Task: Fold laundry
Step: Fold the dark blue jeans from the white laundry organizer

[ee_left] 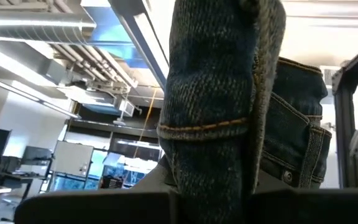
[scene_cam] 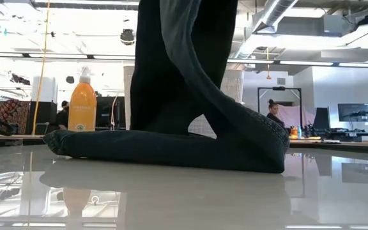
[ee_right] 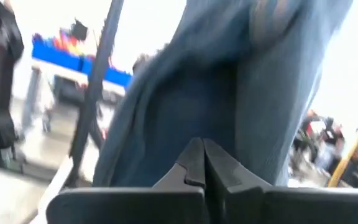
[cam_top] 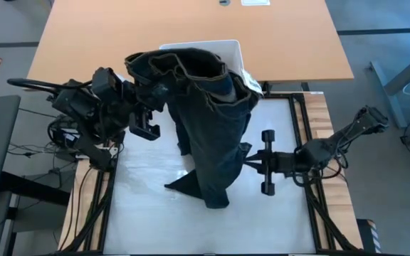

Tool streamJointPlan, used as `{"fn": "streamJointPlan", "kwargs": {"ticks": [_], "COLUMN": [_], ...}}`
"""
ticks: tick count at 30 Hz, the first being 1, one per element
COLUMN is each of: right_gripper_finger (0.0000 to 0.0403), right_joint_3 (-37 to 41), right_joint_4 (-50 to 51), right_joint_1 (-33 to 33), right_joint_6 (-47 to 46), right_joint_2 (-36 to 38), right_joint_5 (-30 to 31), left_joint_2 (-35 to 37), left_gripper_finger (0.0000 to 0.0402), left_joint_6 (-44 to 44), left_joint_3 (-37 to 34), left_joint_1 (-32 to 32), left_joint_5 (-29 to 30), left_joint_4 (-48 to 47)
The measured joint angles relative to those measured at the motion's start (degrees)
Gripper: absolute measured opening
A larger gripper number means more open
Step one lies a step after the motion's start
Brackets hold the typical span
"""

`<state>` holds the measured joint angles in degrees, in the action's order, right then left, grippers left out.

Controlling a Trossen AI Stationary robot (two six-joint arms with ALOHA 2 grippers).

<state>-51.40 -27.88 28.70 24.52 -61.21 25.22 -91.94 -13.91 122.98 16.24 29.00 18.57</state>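
Observation:
The laundry in view is one pair of dark blue denim jeans [cam_top: 212,121]. It hangs from my raised left gripper [cam_top: 146,85] at the table's far left, and the leg ends [scene_cam: 171,150] lie bunched on the white tabletop. In the left wrist view, denim [ee_left: 216,93] fills the space above the gripper [ee_left: 210,193]. My right gripper [cam_top: 250,162] is raised on the right, shut, and points left at the hanging leg's right edge [cam_top: 242,151]. In its wrist view the closed tips [ee_right: 204,152] sit right before the denim [ee_right: 229,81]. I cannot tell whether they touch. My left gripper is shut on the jeans at their top, by the waistband [cam_top: 155,67]. A bunched fold with orange stitching [ee_left: 204,130] rises from between the fingers, so several layers are caught. The jeans hang below the hold, upper part lifted clear, leg ends on the table.
A white rectangular bin [cam_top: 223,48] stands at the table's far edge, mostly behind the jeans. An orange bottle [scene_cam: 82,102] stands beyond the table on the left of the low view. People sit in the room behind. White tabletop [cam_top: 148,206] shows near and left of the jeans.

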Motion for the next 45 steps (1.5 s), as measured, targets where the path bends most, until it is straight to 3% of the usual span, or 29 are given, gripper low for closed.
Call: {"fn": "streamJointPlan", "kwargs": {"ticks": [3, 11, 17, 20, 24, 29, 32, 39, 45], "right_gripper_finger": [0.0017, 0.0026, 0.0021, 0.0033, 0.0058, 0.0104, 0.0144, 0.0239, 0.026], "right_joint_3": [-0.4, -5.5, -9.0, -9.3, -9.2, -9.2, -9.2, -9.2, -9.2], "right_joint_4": [-5.6, -5.3, -6.2, -3.5, 8.5, 14.4, 12.6, 7.8, 7.4], "right_joint_1": [-1.5, -6.8, -6.2, -5.6, -3.2, 1.5, 2.8, 0.7, -2.2], "right_joint_6": [0.0, 0.0, 6.7, 8.8, 18.7, 27.8, 29.6, 26.8, 23.6], "right_joint_2": [0.0, -0.8, 0.1, 0.5, 1.7, 1.8, 1.0, 0.0, -0.4], "right_joint_5": [-5.3, -11.5, -12.7, -12.0, -10.5, 2.4, 6.5, 7.3, 2.4], "left_joint_2": [0.0, 0.0, 0.0, 0.0, 1.1, 2.7, 3.0, 2.8, 2.8], "left_gripper_finger": [0.0029, 0.0029, 0.0029, 0.0029, 0.0029, 0.0029, 0.0029, 0.0029, 0.0029], "left_joint_6": [0.5, 6.0, 8.9, 8.6, 8.4, 8.0, 7.8, 7.3, 7.0], "left_joint_3": [0.0, 0.0, 0.0, -0.1, -0.1, -0.1, -0.1, -0.1, -0.4], "left_joint_1": [-0.5, -3.1, -4.0, -3.9, -3.8, -3.8, -3.8, -4.0, -4.5], "left_joint_5": [0.0, -0.3, -4.4, -5.6, -5.7, -5.7, -5.7, -5.5, -3.6], "left_joint_4": [-0.2, 0.0, -0.3, -1.2, -4.7, -7.2, -7.4, -7.9, -7.9]}}
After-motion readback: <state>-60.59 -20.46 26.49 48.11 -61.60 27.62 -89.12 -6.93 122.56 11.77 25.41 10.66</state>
